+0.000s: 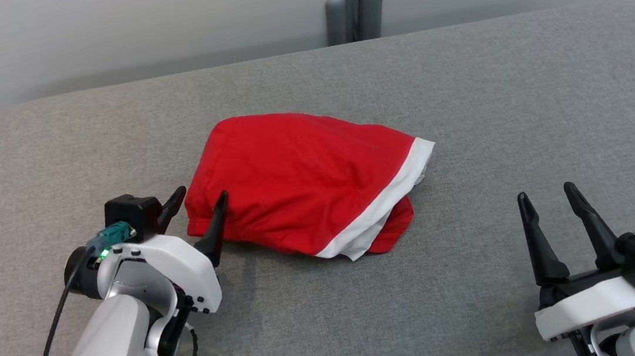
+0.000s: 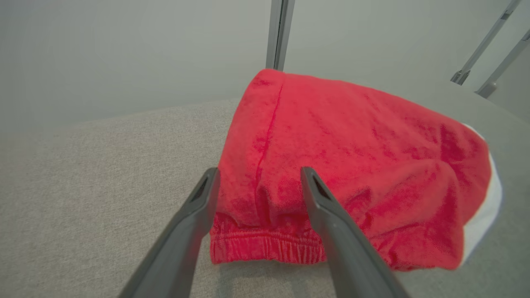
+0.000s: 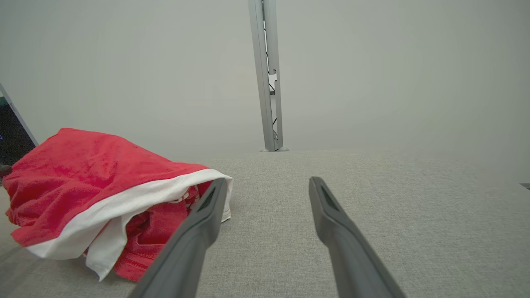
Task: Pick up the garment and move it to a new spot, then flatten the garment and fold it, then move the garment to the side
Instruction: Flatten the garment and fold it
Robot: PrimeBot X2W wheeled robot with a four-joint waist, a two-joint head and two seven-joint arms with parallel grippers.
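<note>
Garment (image 1: 306, 185) bunched; L gripper (image 1: 201, 192) jaws spread astride its edge, R gripper (image 1: 546, 191) spread, empty. Risk: top-layer-only pinch, cloth slips on lift.

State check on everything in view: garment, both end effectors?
Red fabric garment with white band: bunched heap, not flat, on grey fabric table.
Left end effector: open, straddling garment's elastic hem.
Right end effector: open, empty, apart from garment.
</note>
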